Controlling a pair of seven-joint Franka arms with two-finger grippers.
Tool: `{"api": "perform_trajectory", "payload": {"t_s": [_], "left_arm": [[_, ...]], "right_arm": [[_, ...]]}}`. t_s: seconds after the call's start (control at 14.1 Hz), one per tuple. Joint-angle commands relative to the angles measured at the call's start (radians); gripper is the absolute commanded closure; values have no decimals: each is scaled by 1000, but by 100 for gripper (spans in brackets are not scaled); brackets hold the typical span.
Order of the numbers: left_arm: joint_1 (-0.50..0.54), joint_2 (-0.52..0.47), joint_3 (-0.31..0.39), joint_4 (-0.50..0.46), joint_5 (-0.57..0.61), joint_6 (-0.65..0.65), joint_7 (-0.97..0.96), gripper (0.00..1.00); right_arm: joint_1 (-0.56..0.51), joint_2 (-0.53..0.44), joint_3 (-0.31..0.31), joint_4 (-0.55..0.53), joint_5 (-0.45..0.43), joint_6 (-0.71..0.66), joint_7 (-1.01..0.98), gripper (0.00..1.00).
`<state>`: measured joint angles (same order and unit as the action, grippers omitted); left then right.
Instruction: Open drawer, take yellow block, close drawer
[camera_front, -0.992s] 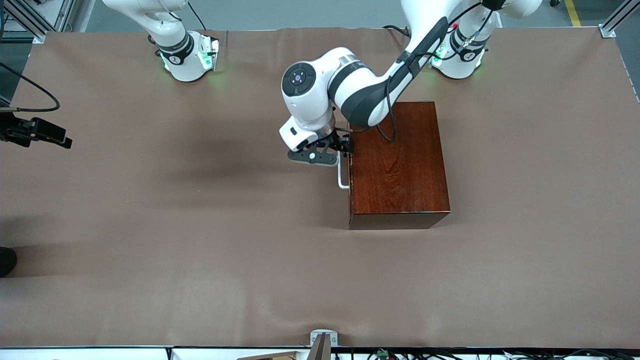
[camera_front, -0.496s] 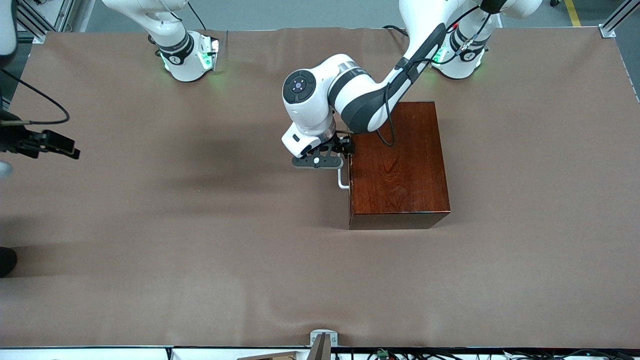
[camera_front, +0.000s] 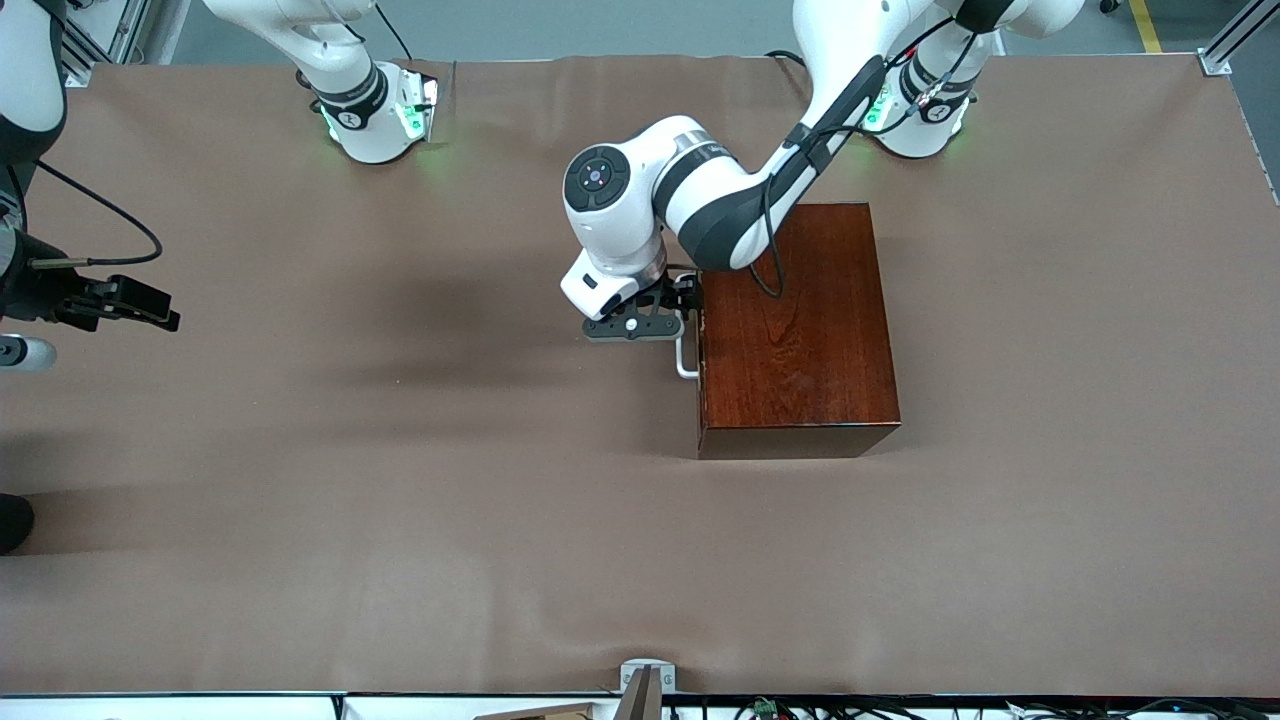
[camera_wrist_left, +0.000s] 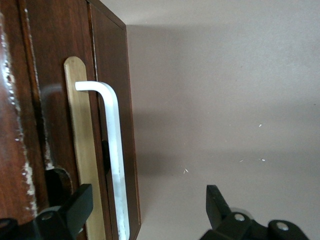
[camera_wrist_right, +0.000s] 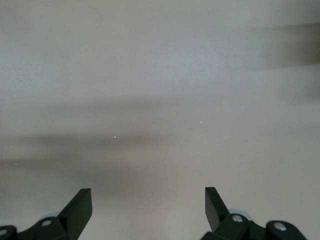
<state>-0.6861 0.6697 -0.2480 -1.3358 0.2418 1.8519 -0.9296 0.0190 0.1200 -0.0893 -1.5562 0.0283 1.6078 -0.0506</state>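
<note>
The glossy dark reddish-brown box (camera_front: 800, 330) stands near the left arm's base. Its drawer looks shut. The white bar handle (camera_front: 685, 358) (camera_wrist_left: 114, 150) is on the face turned toward the right arm's end. A thin pale wood strip (camera_wrist_left: 81, 130) of the drawer shows beside the handle. My left gripper (camera_front: 686, 300) (camera_wrist_left: 150, 197) is open and straddles the handle: one finger (camera_wrist_left: 75, 206) is over the box edge, the other (camera_wrist_left: 218, 204) is over the table. My right gripper (camera_front: 140, 302) (camera_wrist_right: 148, 200) is open and empty over bare table at the right arm's end. The yellow block is hidden.
A brown mat (camera_front: 400, 480) covers the whole table. The left arm's elbow and forearm (camera_front: 700, 190) hang over the box's corner nearest the bases. Cables run from both arm bases along the table's edge by the robots.
The right gripper has moved in from the table's end, toward the middle. The left gripper has settled slightly closer onto the handle. The box and drawer have not moved.
</note>
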Motion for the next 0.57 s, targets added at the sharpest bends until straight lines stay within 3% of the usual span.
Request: {"api": "perform_trajectory", "payload": {"t_s": [0.0, 0.5], "left_arm": [[-29, 24, 3, 18, 22, 4, -37, 0], [-30, 33, 3, 14, 28, 3, -40, 0]], "right_arm": [[-1, 0, -3, 7, 5, 1, -3, 0], [-2, 0, -3, 5, 7, 1, -3, 0]]}}
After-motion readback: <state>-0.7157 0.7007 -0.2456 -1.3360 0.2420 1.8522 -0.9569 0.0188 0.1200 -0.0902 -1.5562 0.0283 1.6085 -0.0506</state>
